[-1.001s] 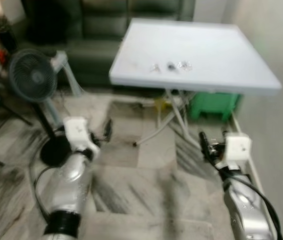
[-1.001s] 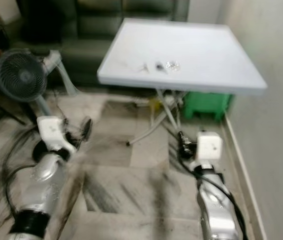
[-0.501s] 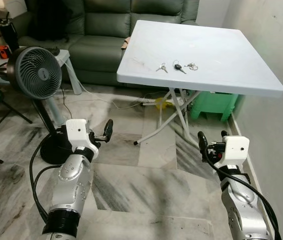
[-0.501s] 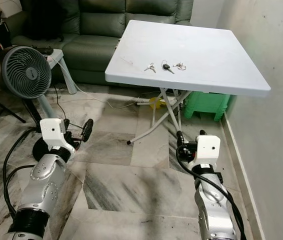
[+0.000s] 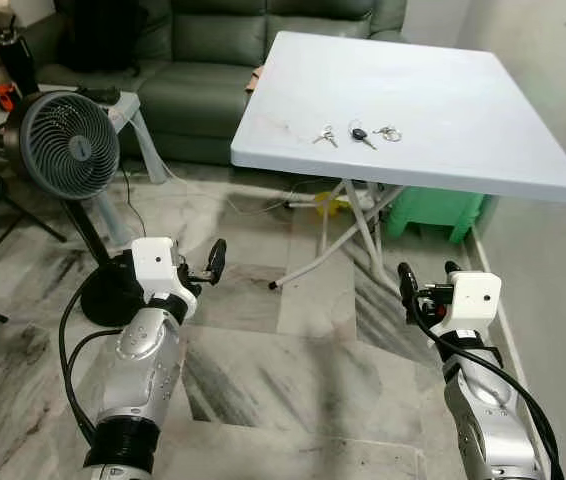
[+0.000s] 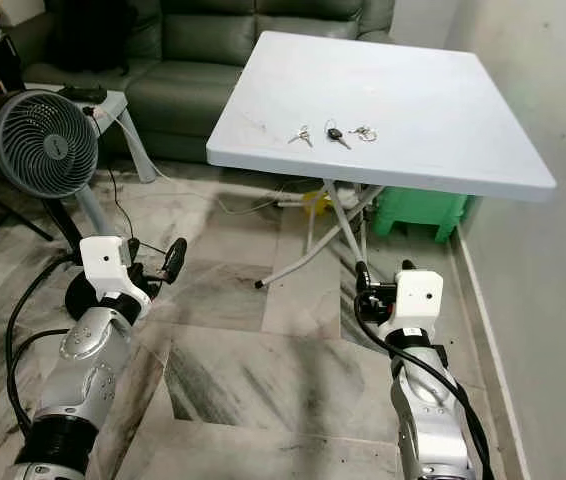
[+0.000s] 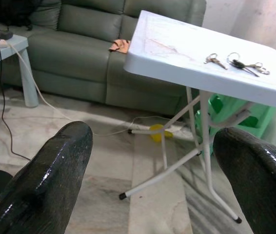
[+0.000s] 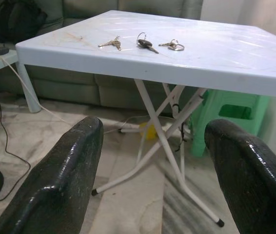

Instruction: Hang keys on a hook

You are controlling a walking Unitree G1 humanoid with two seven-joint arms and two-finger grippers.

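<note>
White folding table (image 5: pixel 463 110) stands ahead at approx 12–1 o'clock, its surface carrying three sets of keys (image 5: pixel 358 133) in a row near the front edge: small silver pair (image 6: pixel 300 135) at left, black-headed key (image 6: pixel 334 134) in the middle, ring w/ keys (image 6: pixel 363 132) at right. All lie flat, close together, not touching the arms.

Left gripper (image 5: pixel 208 268) is held just above table-top height at approx 10 o'clock, fingers (image 7: pixel 55 180) apart, nothing between them. Right gripper (image 5: pixel 425 285) is at approx 2 o'clock, fingers (image 8: pixel 65 180) apart too, empty. Both point toward the table; keys well apart from each.

Fan (image 5: pixel 68 148) on a black stand at 10–11 o'clock, cable (image 5: pixel 73 360) trailing on floor. Green sofa (image 5: pixel 213 60) behind at 11–12. Green stool (image 5: pixel 431 212) under the table's right side, wall (image 5: pixel 563 200) at 3 o'clock.

Vs 0.5 s ago: whole view has shifted slightly, table sits a bit nearer and more to the right – camera moved, not the things. Keys same spot on surface; arms in same pose. Vs 1 s ago the blur is gone.
</note>
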